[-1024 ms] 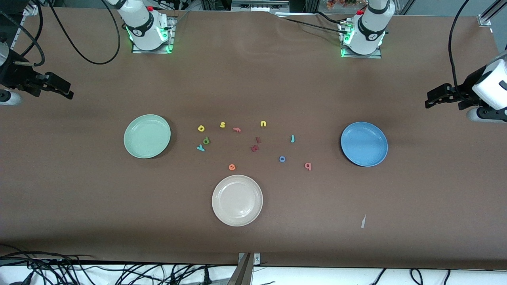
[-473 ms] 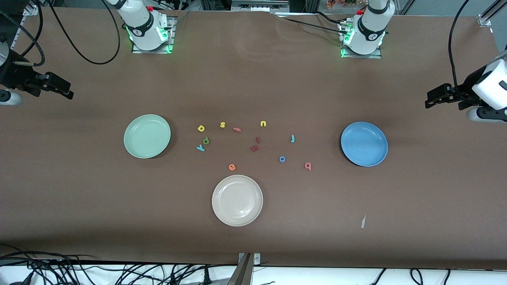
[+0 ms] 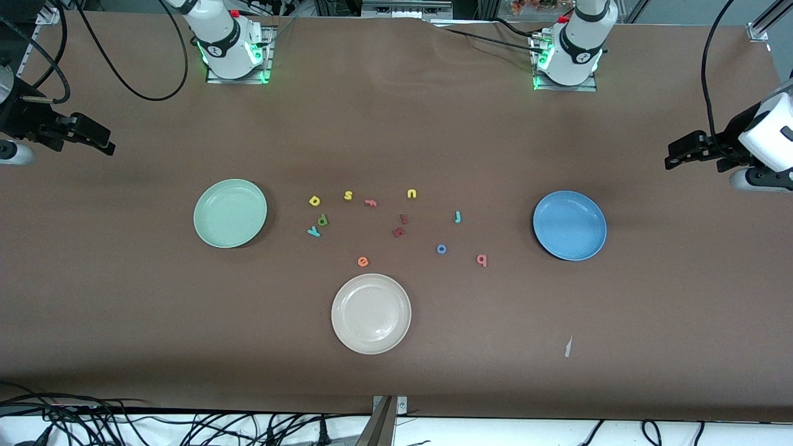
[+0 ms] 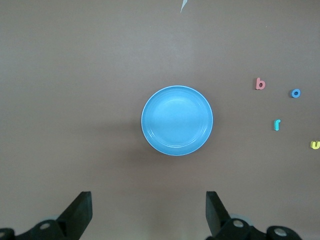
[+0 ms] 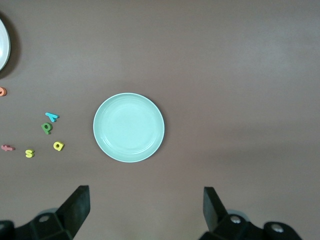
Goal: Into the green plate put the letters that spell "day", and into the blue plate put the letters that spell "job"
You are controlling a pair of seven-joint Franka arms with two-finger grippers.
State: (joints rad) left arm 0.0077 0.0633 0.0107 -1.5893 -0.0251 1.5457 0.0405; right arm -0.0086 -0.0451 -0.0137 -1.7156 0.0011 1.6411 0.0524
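A: Pincers?
B: Left pincer point(image 4: 147, 215) up in the air over bare bench point(image 3: 396, 124) by the blue plate point(image 3: 569, 225), fingers spread wide, nothing in them. Right pincer point(image 5: 145, 212) same thing by the green plate point(image 3: 230, 213), spread wide, nothing held. Both arms wait.
A: Plates?
B: Green plate toward the right arm's end, blue plate toward the left arm's end, nothing in either. Cream plate point(image 3: 370, 313) between them, nearer the camera.
A: "day" letters?
B: All loose on the bench beside the green plate: yellow "a" point(image 3: 315, 200), green "d" point(image 3: 322, 219) just nearer the camera, teal "y" point(image 3: 314, 231) touching or nearly touching the "d".
A: "job"?
B: Toward the blue plate, apart from each other: teal "j" point(image 3: 458, 216), blue "o" point(image 3: 441, 249), pink "b" point(image 3: 481, 260) nearest that plate.
A: Others?
B: Yellow "s" point(image 3: 348, 195), yellow "u" point(image 3: 411, 194), orange "e" point(image 3: 363, 261) near the cream plate.
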